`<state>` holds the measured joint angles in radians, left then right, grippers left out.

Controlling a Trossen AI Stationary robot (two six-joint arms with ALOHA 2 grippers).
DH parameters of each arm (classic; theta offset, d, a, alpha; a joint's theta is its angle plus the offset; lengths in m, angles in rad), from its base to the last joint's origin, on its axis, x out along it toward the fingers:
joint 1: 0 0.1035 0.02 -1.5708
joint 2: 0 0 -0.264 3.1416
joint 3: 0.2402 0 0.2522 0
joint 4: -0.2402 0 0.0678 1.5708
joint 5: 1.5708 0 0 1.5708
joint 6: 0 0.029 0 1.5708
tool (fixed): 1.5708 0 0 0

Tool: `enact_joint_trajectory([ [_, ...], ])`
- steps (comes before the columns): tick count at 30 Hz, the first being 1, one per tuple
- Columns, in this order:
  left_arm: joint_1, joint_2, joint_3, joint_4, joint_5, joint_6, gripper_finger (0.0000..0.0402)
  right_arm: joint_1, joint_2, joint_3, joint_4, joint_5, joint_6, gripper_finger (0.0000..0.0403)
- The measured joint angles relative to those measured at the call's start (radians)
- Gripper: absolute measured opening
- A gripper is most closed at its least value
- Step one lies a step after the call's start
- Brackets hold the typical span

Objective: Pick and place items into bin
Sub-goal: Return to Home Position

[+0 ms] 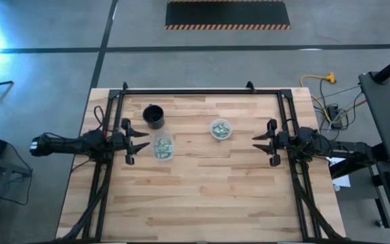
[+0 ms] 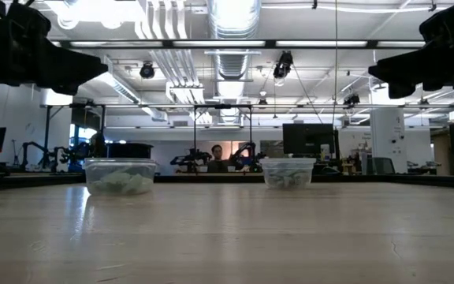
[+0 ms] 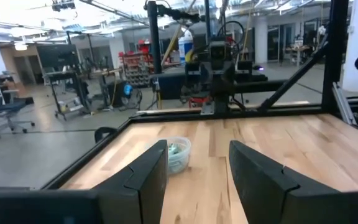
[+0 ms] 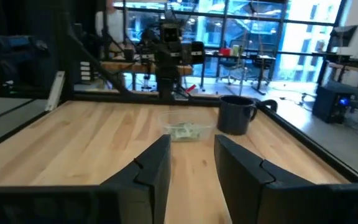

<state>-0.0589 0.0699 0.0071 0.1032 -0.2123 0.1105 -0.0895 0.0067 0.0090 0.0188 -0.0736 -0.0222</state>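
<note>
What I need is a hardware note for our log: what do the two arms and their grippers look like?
Both the left arm and right arm are dark, slim and jointed. The left gripper and right gripper each end in two dark, blocky, wedge-shaped fingers. No markings show.

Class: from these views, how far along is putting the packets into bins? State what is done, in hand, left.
Done: packets lie in the left bin and the right bin; none shows loose on the table. In hand: nothing; the left hand and right hand hang open and empty at the table's sides. Left: seemingly nothing to place.
</note>
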Motion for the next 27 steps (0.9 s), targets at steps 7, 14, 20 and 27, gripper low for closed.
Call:
enact_joint_trajectory([
  [7,0.0,0.026,0.0,0.004,0.0,0.0,0.0156,0.0,0.016,0.0,-0.013,0.077,0.023,0.0111],
  [14,0.0,0.052,-0.001,0.001,0.0,0.0,0.0156,0.0,0.022,0.0,-0.012,0.076,0.023,0.0113],
  [20,0.0,0.074,-0.001,0.002,0.0,0.0,0.0156,0.0,0.022,0.0,-0.012,0.076,0.023,0.0105],
  [27,0.0,0.1,-0.002,0.002,0.0,0.001,0.0156,0.0,0.022,0.0,-0.012,0.076,0.023,0.0104],
])
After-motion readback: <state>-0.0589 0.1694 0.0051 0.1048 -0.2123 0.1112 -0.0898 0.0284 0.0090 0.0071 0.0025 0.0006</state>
